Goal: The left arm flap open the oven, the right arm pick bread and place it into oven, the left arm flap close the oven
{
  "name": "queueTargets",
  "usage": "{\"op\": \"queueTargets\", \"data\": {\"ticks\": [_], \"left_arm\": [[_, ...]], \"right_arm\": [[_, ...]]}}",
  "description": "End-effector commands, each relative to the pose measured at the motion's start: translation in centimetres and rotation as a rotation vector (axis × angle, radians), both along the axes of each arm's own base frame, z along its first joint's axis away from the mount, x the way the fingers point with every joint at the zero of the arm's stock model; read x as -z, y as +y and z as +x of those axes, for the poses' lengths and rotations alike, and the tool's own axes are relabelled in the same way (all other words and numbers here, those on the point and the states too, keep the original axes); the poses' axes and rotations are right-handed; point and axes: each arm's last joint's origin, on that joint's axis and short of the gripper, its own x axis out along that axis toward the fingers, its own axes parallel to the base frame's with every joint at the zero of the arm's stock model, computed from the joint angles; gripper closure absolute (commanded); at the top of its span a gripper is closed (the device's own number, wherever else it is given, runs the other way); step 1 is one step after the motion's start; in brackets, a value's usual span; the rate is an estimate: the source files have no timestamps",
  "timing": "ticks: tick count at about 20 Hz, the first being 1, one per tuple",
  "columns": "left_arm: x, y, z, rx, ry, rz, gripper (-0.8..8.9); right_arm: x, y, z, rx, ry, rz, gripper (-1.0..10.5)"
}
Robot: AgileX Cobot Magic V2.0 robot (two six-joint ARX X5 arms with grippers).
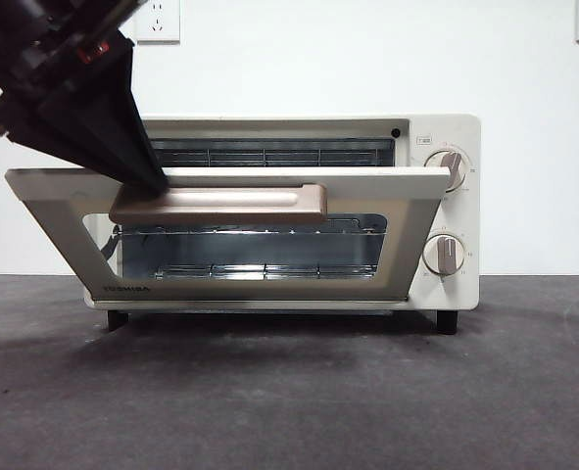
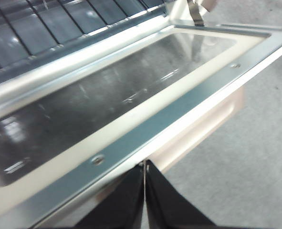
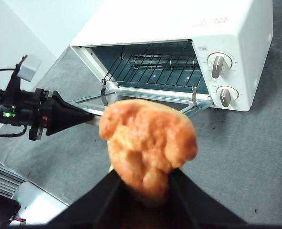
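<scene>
Nearest in the right wrist view, the right tool is gripping the bread bun between its two black jaws, held up well clear of the grey desk and short of the oven, which is standing at 12 o'clock from it. The bun is looking lumpy and is caught only at its lower part, so I judge it could twist or drop as it travels to the rack.

In the front view, the left tool is pressing its closed tip on the door just above the 9 o'clock end of the beige handle. The left wrist view shows the jaws together, holding nothing. The door is hanging only part open, tilted. Risks as I judge them: the tip is sliding off the narrow edge and the door is springing back, or the bun is striking the half-lowered door.

Hard to make out: the right tool is absent from the front view; the oven's back wall is hidden; the left wrist view is blurred.
</scene>
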Motion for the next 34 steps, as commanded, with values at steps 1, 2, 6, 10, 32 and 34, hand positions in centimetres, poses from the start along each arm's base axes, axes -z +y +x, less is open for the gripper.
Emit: {"op": "queueTargets", "data": {"ticks": [1, 2, 6, 10, 32, 34], "left_arm": [[0.6, -0.5, 0.1, -0.056, -0.003, -0.015, 8.03], [0.9, -0.6, -0.1, -0.065, -0.001, -0.017, 8.03], [1.9, -1.1, -0.8, -0.083, 0.011, 0.007, 8.03], [2.9, -1.4, -1.4, -0.091, 0.020, -0.002, 8.03], [-1.3, 0.1, -4.3, 0.021, 0.046, -0.055, 8.03], [-3.3, 0.9, -5.2, 0.021, 0.019, -0.080, 8.03]], "right_arm": [[-0.5, 0.0, -0.1, -0.001, -0.020, 0.008, 8.5], [-0.5, 0.0, -0.1, -0.001, -0.020, 0.008, 8.5], [-0.5, 0.0, -0.1, -0.001, -0.020, 0.008, 8.5], [-0.5, 0.0, -0.1, -0.001, -0.021, 0.007, 8.5], [-0.1, 1.4, 2.9, -0.086, 0.111, 0.013, 8.5], [0.2, 2.2, 4.9, -0.104, 0.162, 0.003, 8.5]]}}
